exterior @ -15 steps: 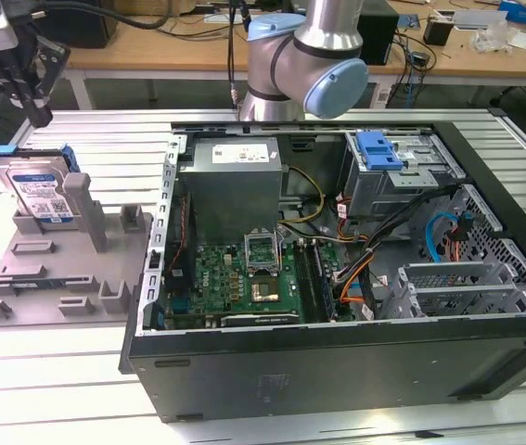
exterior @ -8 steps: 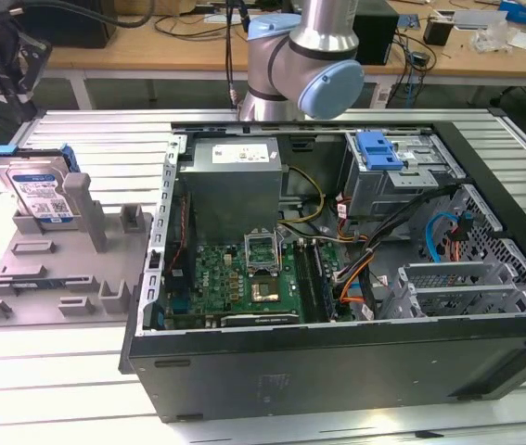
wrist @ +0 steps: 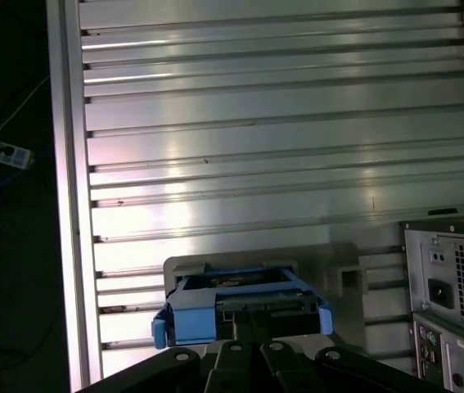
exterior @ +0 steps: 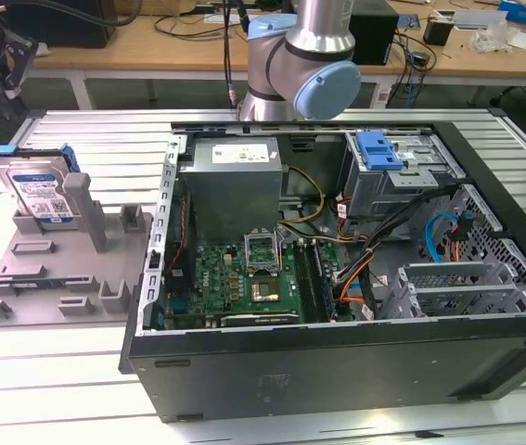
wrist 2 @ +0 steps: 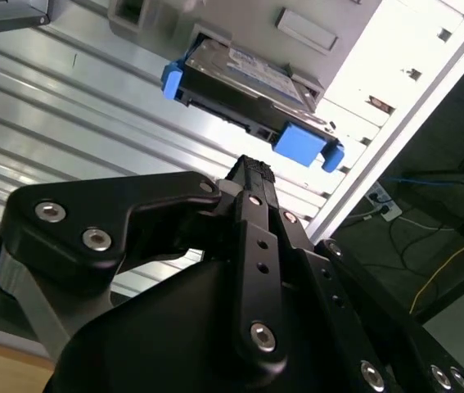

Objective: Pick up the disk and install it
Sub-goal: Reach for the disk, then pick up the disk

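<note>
**Q:** Jaws first: how do they stand?
**A:** Drawn together at the tips in both wrist views, with nothing between them. They point toward the disk (wrist 2: 248, 78) and are apart from it.

**Q:** Where is the disk?
**A:** The disk (exterior: 40, 190) stands on edge, leaning slightly, in a slot of the grey fixture (exterior: 58, 269). Its white-and-blue label faces outward in the exterior view, and the blue carrier rail frames its edges. In the first wrist view the disk (wrist: 244, 301) is seen edge-on, with the rail's blue tabs at either end.

**Q:** What carries the fixture?
**A:** The fixture lies flat on the ribbed aluminium worktop (exterior: 58, 389). It sits just beside the open computer case (exterior: 337, 371), on the exterior view's left of it.

**Q:** What does the case contain?
**A:** A green motherboard (exterior: 244, 278) lies on the case floor, with the grey power supply (exterior: 235, 181) behind it. At the far corner on the exterior view's right sits the metal drive cage (exterior: 397, 185), with the blue latch piece (exterior: 378, 150) on top. Orange, yellow and blue cables run between the board and the cage.

**Q:** And the arm?
**A:** The arm (exterior: 304, 56), silver with pale blue caps, rises behind the case. Wooden benches (exterior: 151, 42) stand beyond it.
</note>
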`<control>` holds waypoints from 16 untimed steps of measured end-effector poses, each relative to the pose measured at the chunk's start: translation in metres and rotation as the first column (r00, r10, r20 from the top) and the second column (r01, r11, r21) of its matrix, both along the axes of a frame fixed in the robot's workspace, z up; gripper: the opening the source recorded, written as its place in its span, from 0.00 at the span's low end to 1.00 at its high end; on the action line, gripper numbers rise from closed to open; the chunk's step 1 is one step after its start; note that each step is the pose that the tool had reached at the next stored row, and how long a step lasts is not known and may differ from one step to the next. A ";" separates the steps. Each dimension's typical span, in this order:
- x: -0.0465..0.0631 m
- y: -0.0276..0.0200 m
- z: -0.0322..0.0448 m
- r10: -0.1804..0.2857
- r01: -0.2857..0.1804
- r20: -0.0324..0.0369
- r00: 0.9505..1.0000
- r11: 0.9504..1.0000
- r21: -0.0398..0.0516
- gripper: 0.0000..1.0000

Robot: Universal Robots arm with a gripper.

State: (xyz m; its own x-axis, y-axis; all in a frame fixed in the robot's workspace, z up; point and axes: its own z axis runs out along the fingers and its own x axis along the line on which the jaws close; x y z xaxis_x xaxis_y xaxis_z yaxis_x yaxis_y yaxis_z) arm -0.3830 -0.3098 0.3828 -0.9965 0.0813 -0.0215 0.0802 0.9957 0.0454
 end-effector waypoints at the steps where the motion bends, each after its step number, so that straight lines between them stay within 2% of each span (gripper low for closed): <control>1: 0.000 0.0000 0.0000 0.000 0.000 0.000 1.000 1.000 0.000 0.11; 16: 0.000 0.0000 0.0000 0.000 0.000 0.000 1.000 1.000 0.001 0.11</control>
State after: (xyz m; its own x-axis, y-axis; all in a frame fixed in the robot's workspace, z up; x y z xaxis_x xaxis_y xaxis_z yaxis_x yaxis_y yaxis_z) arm -0.3830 -0.3098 0.3828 -0.9965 0.0814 -0.0213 0.0803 0.9957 0.0466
